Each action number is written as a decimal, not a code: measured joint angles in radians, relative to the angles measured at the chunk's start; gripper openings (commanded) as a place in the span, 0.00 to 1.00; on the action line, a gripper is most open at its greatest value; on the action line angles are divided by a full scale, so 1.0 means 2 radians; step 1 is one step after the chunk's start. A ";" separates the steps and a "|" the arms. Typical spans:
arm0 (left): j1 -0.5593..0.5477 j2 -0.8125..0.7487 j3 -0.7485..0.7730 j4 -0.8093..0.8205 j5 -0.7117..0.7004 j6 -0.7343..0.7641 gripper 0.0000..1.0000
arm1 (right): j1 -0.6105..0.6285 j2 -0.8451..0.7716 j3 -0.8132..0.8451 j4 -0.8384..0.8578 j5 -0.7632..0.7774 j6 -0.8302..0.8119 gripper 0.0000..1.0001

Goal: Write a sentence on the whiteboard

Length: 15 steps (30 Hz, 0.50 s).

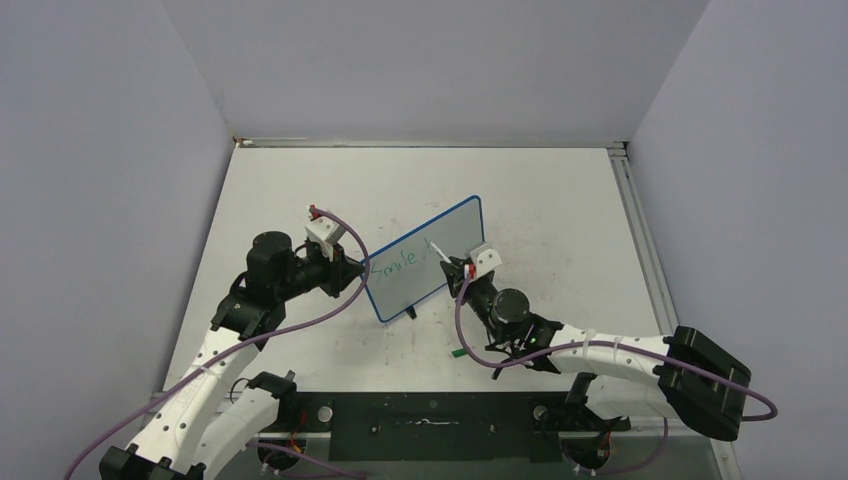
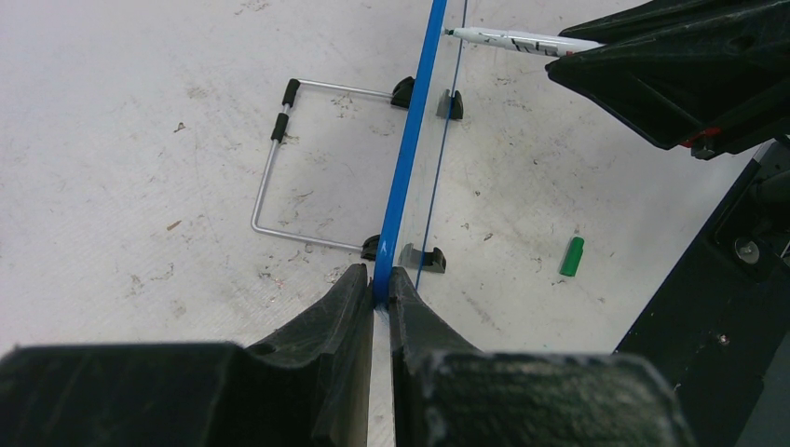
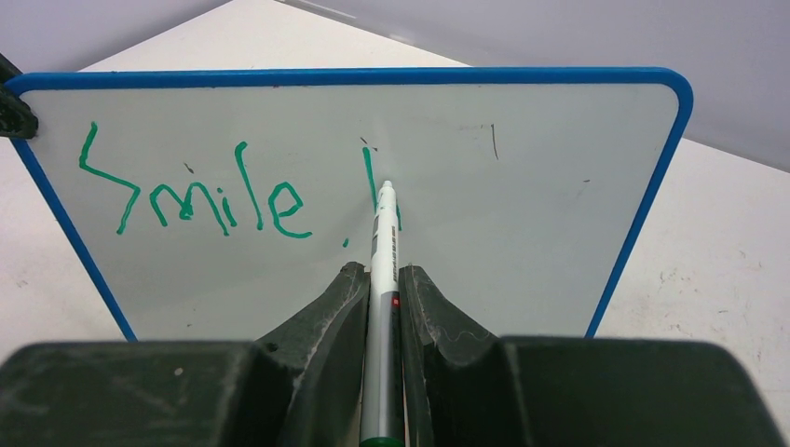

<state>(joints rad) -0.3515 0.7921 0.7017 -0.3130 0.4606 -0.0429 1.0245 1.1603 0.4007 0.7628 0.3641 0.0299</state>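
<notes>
The whiteboard (image 1: pixel 425 258), white with a thin blue frame, stands upright mid-table on a wire stand. My left gripper (image 1: pixel 358 268) is shut on its left edge; the left wrist view shows the blue frame (image 2: pixel 407 158) pinched between the fingers. My right gripper (image 3: pixel 383 279) is shut on a white marker (image 3: pixel 383 251) whose tip touches the board (image 3: pixel 522 205). The sentence (image 3: pixel 200 191) reads "Smile" in green, followed by a fresh vertical stroke at the marker tip. The marker also shows in the left wrist view (image 2: pixel 517 40), meeting the board.
A green marker cap (image 2: pixel 571 255) lies on the table near the right arm, also seen in the top view (image 1: pixel 456 352). The board's wire stand (image 2: pixel 279 158) extends behind it. Grey walls enclose the table on three sides.
</notes>
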 measured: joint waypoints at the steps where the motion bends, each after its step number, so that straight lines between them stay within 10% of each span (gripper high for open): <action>1: 0.000 0.000 0.000 0.000 0.000 0.000 0.00 | 0.000 0.001 0.000 0.001 0.001 0.000 0.05; 15: 0.000 0.000 0.000 0.000 0.000 0.000 0.00 | 0.000 -0.027 0.001 0.007 0.010 -0.001 0.05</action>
<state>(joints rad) -0.3519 0.7925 0.7017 -0.3134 0.4606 -0.0429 1.0245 1.1072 0.4034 0.7776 0.3851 0.0288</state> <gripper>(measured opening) 0.079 0.151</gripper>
